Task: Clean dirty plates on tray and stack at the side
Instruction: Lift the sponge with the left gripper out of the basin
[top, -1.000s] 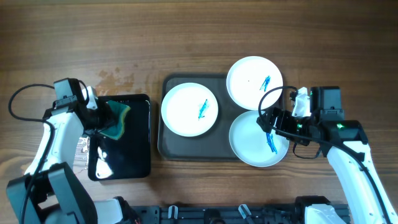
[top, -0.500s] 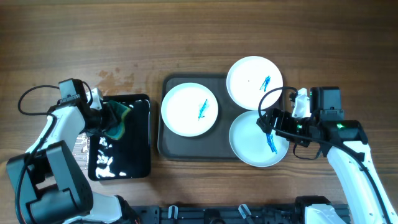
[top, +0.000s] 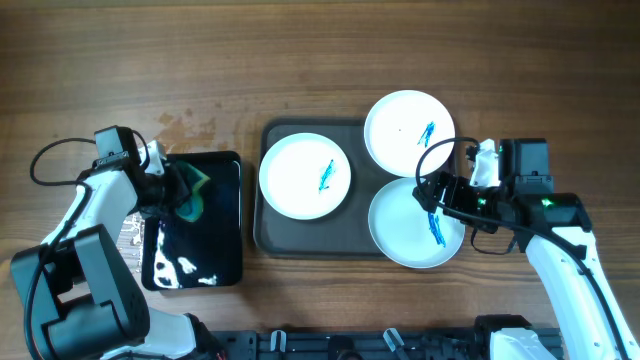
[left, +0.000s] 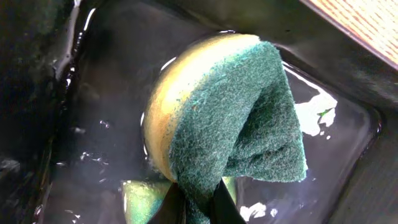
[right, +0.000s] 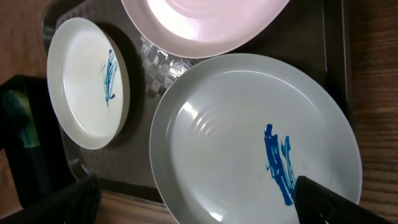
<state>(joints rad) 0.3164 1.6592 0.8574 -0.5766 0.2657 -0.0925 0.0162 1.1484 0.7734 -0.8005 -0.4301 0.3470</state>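
Note:
Three white plates with blue scribbles lie on the dark tray (top: 268, 232): one at left (top: 304, 176), one at back right (top: 409, 133), one at front right (top: 415, 222). My left gripper (top: 172, 195) is shut on a green and yellow sponge (left: 224, 118) and holds it in the water of the glossy black tray (top: 200, 262). My right gripper (top: 432, 194) is open above the front right plate (right: 249, 143); its fingers straddle the blue smear (right: 278, 163). The right wrist view also shows the left plate (right: 87, 87) and the back right plate (right: 205, 25).
The black water tray stands left of the dark tray, with water drops on the wood (top: 130, 236) beside it. A stained patch of wood (top: 185, 127) lies behind it. Bare wooden table (top: 300, 60) stretches across the back.
My left arm has shifted slightly and the sponge has turned a little in the water tray; the ripples changed. The right arm and plates have not moved.

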